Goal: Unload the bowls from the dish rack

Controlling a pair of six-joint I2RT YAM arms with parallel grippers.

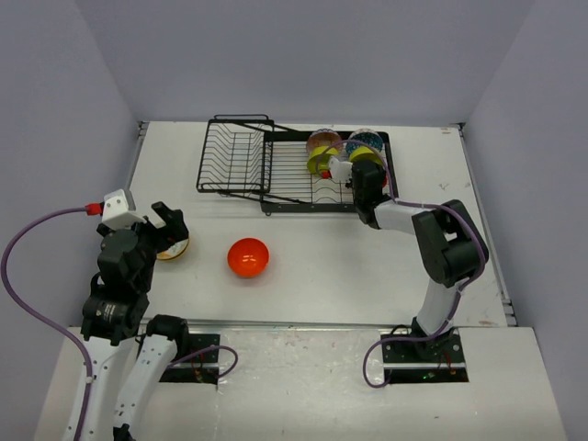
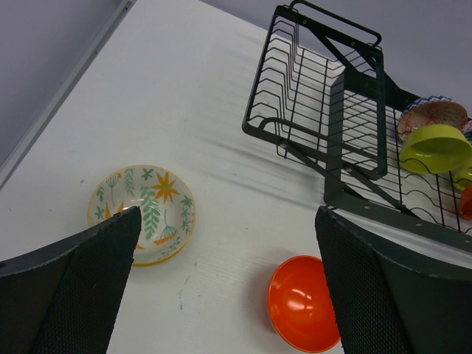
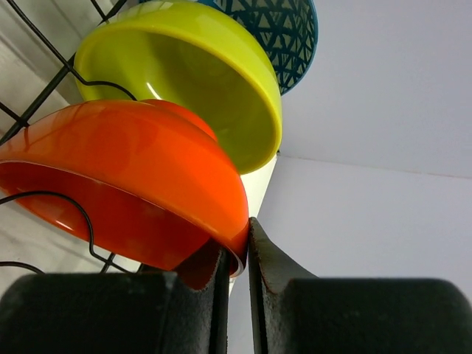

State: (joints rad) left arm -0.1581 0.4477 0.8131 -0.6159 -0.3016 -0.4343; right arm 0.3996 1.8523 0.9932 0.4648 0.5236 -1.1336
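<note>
Rack [image 1: 294, 175] of black wire holds glossy orange bowl [image 3: 133, 169], rim between right fingers [image 3: 276, 295]

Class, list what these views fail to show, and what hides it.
Left wrist view: the dish rack runs off the right edge, so its bowls cannot be counted.
Right wrist view: blue patterned bowl mostly behind the lime bowl; rack cut off at the left edge.
Top view: left arm covers most of the floral bowl; right gripper hides nearly all of the racked orange bowl.
</note>
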